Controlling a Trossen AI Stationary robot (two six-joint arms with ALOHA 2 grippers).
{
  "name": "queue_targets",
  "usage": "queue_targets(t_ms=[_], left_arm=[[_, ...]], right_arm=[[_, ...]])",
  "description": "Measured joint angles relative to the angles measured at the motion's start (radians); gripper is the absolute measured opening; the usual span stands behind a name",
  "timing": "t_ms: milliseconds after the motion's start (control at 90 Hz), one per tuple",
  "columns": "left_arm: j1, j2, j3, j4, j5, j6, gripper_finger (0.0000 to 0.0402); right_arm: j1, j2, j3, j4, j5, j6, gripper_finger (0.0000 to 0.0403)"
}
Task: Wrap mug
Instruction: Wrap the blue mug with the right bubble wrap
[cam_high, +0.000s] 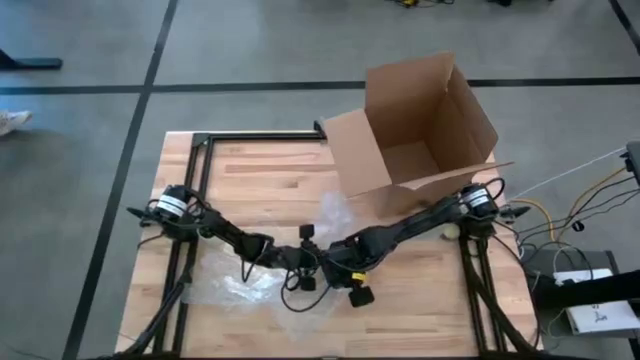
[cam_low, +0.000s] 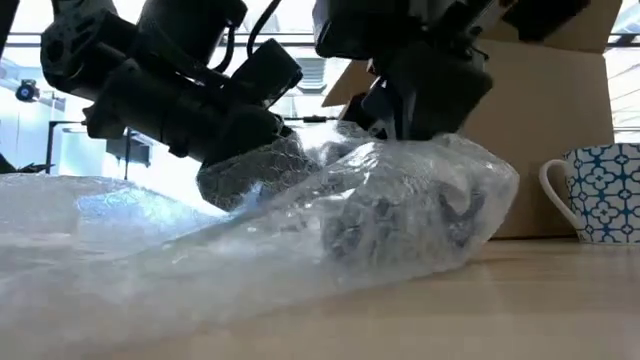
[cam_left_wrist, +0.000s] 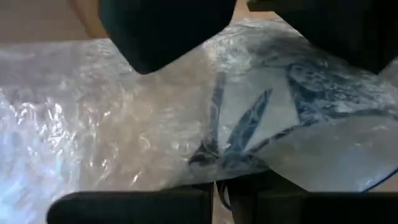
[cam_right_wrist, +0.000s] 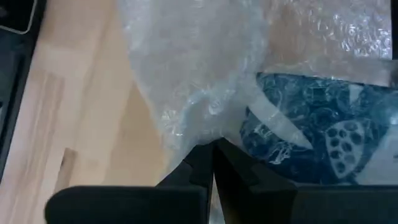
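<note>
A white mug with a blue pattern (cam_right_wrist: 323, 130) lies bundled in clear bubble wrap (cam_low: 400, 215) at the middle of the table, toward its near edge. The rest of the sheet (cam_high: 230, 285) spreads flat on the table toward the left. My left gripper (cam_left_wrist: 214, 190) comes at the bundle from the left. My right gripper (cam_right_wrist: 214, 152) comes from the right. The two meet over the bundle, each shut on the wrap. The wrap hides the mug's handle, but its rim shows through. My left gripper pinches the bubble wrap (cam_left_wrist: 214, 174) between its two fingers where the sheet lies over the mug's side. It slants down from the table's left. Whether it holds one layer or several does not show. The bundle rests on the table. My right gripper pinches a gathered fold of bubble wrap (cam_right_wrist: 199, 134) between its two fingers, right beside the mug's patterned wall. It reaches down from the table's right. The wrap bunches up around the fingers.
An open cardboard box (cam_high: 415, 125) stands at the back right. A second blue-and-white mug (cam_low: 600, 195) stands upright in front of it near the right edge. More bubble wrap (cam_high: 332, 210) lies in front of the box. Cables (cam_high: 570, 215) trail off the right side.
</note>
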Motion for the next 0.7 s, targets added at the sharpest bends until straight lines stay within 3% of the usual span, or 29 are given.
queue_targets(t_ms=[78, 222, 467, 700], left_arm=[[0.000, 0.000, 0.000, 0.002, -0.003, 0.002, 0.0005], [0.000, 0.000, -0.001, 0.004, -0.002, -0.001, 0.0005], [0.002, 0.000, -0.002, 0.001, -0.001, -0.015, 0.0005], [0.002, 0.000, -0.002, 0.001, -0.001, -0.009, 0.0005]], right_arm=[[0.000, 0.015, -0.001, -0.002, -0.006, -0.003, 0.0001], [0.002, 0.005, 0.005, -0.016, 0.087, 0.007, 0.0001], [-0.004, -0.035, 0.046, -0.092, 0.059, 0.035, 0.0000], [-0.015, -0.056, 0.096, -0.227, 0.031, 0.286, 0.0000]])
